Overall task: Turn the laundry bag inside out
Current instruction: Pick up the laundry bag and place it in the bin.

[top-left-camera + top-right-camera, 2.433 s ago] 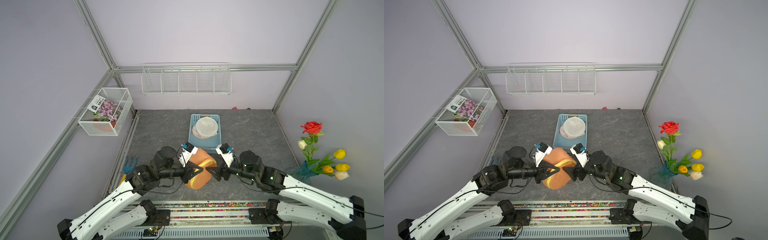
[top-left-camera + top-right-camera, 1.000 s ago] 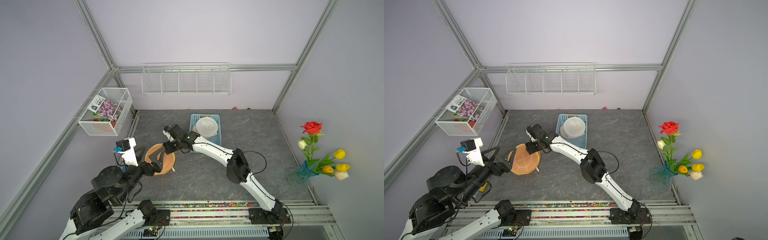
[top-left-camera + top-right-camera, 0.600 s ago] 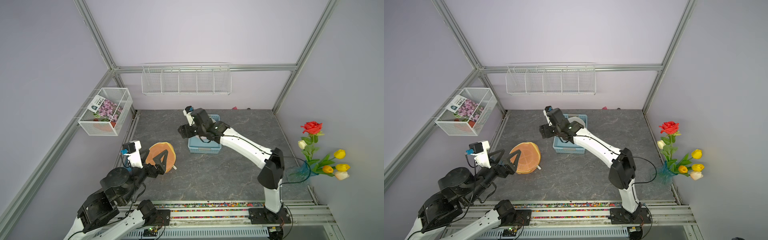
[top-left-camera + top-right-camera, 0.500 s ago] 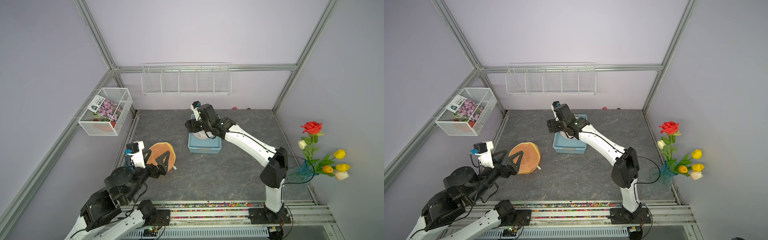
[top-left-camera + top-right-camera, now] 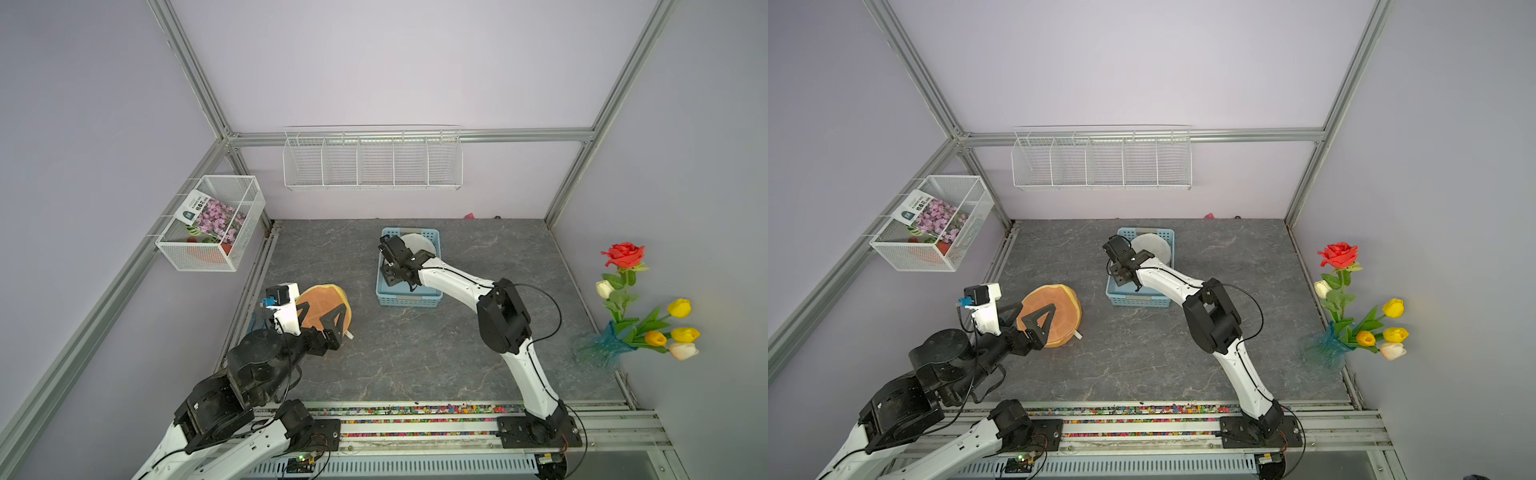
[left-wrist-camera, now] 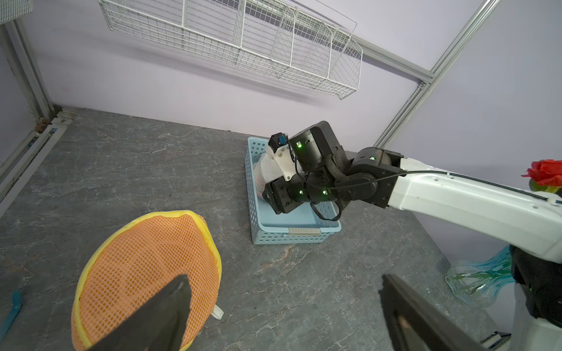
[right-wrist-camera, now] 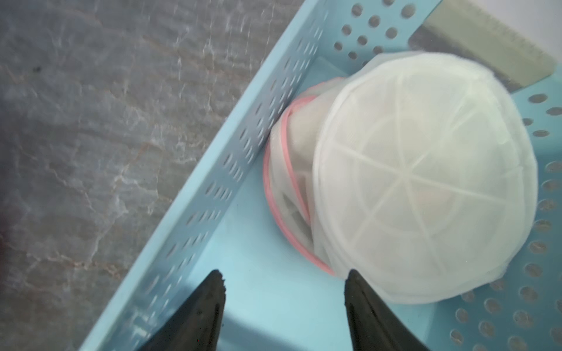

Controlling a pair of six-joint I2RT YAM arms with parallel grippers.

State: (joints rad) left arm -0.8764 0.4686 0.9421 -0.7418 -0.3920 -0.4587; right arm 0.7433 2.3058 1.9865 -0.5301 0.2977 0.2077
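Left of centre: my left fingers [image 6: 161,313], spread empty by orange mesh laundry bag [image 5: 322,297] | Centre: my right fingers [image 7: 206,307], parted empty above white mesh bag [image 7: 425,182] in blue plastic basket [image 5: 409,300].

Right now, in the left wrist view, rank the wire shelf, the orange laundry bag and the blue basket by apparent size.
1-2. wire shelf and orange laundry bag: too close to rank; shelf spans wider, bag sits nearer the camera.
3. blue basket, clearly smaller.
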